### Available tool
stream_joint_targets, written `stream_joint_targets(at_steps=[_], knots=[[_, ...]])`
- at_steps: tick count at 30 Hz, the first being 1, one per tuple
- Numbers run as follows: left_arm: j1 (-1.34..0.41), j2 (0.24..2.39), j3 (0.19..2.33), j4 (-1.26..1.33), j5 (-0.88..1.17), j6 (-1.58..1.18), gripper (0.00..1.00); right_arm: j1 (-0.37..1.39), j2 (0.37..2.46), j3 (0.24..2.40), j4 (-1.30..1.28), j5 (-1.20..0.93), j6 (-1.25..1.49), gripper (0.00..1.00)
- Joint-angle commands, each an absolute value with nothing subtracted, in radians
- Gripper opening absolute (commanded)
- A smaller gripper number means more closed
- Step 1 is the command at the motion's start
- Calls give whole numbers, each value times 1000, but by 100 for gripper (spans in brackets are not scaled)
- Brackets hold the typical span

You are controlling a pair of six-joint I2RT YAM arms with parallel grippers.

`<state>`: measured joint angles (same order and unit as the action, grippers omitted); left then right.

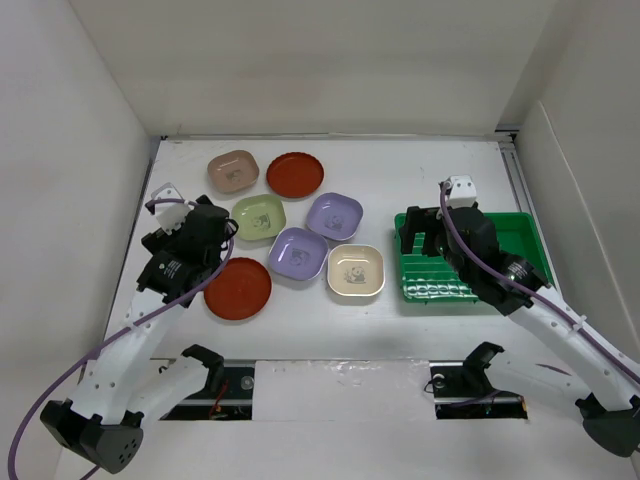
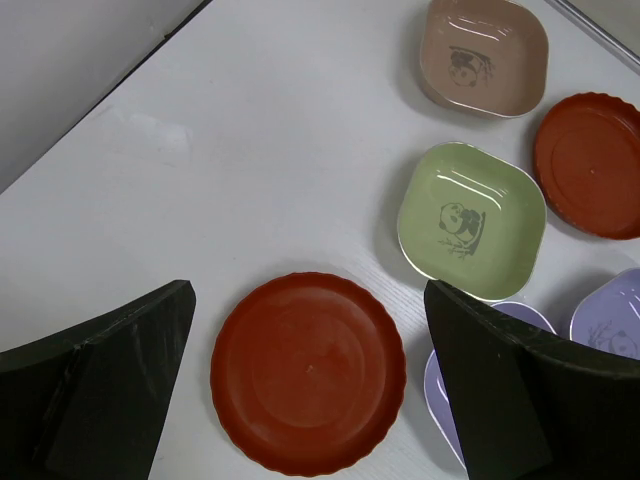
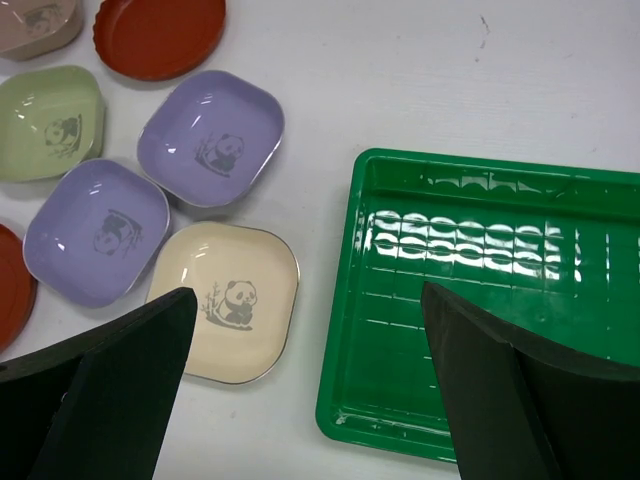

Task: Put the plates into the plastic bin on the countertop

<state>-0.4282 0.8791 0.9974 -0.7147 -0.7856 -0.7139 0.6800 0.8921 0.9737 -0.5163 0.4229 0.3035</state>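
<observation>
Seven plates are laid out on the white countertop (image 1: 410, 170), and none is in the green plastic bin (image 1: 518, 236).

At the left, the left gripper (image 1: 214, 240) is held above the table with its jaws spread wide and nothing gripped. The near red plate (image 1: 238, 288) is found close by, at 5 o'clock from it in the top view. In the left wrist view this plate is seen low between the two dark fingers (image 2: 110, 380) and is not touched by them. The left arm is stretched from its base at 7 o'clock and bent down at the wrist.

From the near red plate, the tan-pink plate (image 1: 233, 171) is seen at 12 o'clock, and the light green plate (image 1: 259, 217) and the far red plate (image 1: 295, 175) at 1 o'clock. The two lavender plates (image 1: 334, 216) are placed further right. The cream plate (image 1: 356, 271) is set just beside the bin's left wall.

The right gripper (image 1: 421, 240) is hung over the bin's left end, jaws wide apart, nothing held. The right arm is stretched from 5 o'clock toward 11 o'clock.
</observation>
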Motion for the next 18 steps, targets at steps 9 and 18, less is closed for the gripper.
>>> stream_joint_targets(at_steps=[9, 18], knots=[[-426, 867, 1009, -686, -792, -701, 100, 673, 859, 1019, -485, 451, 311, 100], [-426, 925, 1087, -643, -648, -661, 100, 683, 868, 1017, -456, 411, 301, 100]])
